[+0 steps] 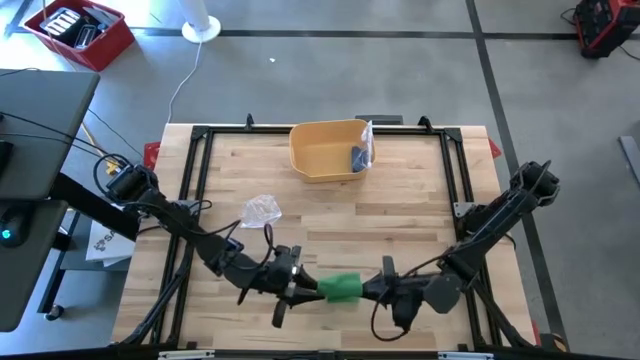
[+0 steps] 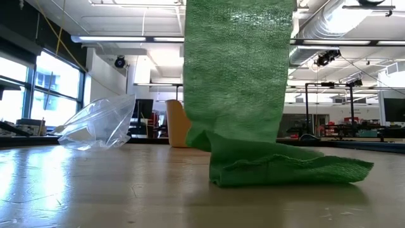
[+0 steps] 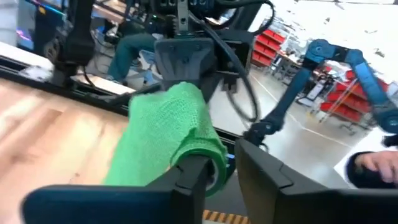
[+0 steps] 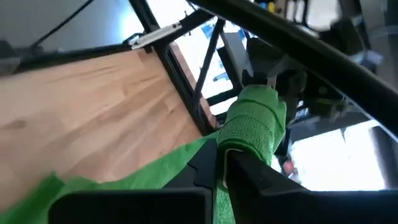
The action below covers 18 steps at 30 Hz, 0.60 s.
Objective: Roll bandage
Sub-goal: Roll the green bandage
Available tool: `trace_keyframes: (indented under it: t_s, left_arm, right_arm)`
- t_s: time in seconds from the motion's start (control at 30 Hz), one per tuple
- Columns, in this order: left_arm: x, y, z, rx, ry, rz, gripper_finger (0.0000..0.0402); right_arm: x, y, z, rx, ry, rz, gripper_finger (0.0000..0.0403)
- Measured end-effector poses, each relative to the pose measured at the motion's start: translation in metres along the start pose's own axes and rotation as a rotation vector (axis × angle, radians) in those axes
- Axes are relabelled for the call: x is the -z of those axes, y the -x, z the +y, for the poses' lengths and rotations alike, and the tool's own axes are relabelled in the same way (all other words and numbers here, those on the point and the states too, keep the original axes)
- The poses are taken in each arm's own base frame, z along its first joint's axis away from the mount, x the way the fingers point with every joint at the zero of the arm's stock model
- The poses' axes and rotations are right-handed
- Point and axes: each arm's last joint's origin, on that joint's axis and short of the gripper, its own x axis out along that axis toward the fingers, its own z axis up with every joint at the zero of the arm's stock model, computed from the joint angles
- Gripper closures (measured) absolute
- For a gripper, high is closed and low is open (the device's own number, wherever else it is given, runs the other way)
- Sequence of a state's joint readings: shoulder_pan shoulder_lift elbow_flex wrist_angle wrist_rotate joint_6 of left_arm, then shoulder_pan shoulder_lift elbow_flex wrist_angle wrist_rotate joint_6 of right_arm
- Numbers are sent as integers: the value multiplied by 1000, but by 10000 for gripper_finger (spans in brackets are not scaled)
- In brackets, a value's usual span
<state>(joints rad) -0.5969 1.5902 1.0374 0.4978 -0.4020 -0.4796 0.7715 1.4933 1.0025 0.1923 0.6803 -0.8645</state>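
Observation:
A green bandage, partly wound into a roll (image 1: 341,288), hangs in the air over the table's near middle, between my two grippers. Its loose strip (image 2: 237,69) drops straight down, and the strip's lower end (image 2: 285,168) lies crumpled on the wood. My right gripper (image 1: 368,291) comes from the right and is shut on the roll (image 4: 252,124). My left gripper (image 1: 308,288) comes from the left. Its fingers stand apart at the roll's other end (image 3: 208,165) in the left wrist view. My right gripper pinches the roll's right end (image 4: 239,146) between its two fingers (image 4: 205,163). It comes nearly level from the table's right, pointing along the roll. The roll lies level and clear of the table, with the loose strip (image 4: 124,180) hanging slack below. My left gripper: one finger (image 3: 193,171) lies close against the roll's left end, but I cannot tell whether it touches.
A yellow bin (image 1: 328,150) with a blue thing and clear wrapping stands at the far middle. A crumpled clear plastic bag (image 1: 261,210) lies left of centre, also in the low view (image 2: 98,123). A black frame (image 1: 200,160) borders the table.

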Motion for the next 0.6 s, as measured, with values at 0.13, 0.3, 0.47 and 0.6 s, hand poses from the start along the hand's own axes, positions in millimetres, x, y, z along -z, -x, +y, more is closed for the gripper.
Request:
trace_keyframes:
  t_s: [0.13,0.3,0.47,0.6]
  left_arm:
    - [-1,0,0,-13,-127,-6,387]
    - [6,3,-4,-4,-460,39,391]
    - [16,9,-11,29,-852,108,396]
    - [20,13,-17,55,-993,116,394]
  right_arm:
    - [0,0,0,19,-300,13,380]
    - [0,0,1,1,-710,-3,345]
    - [0,-3,0,-42,-1059,-24,297]
    - [0,-4,-4,-42,-1188,-58,290]
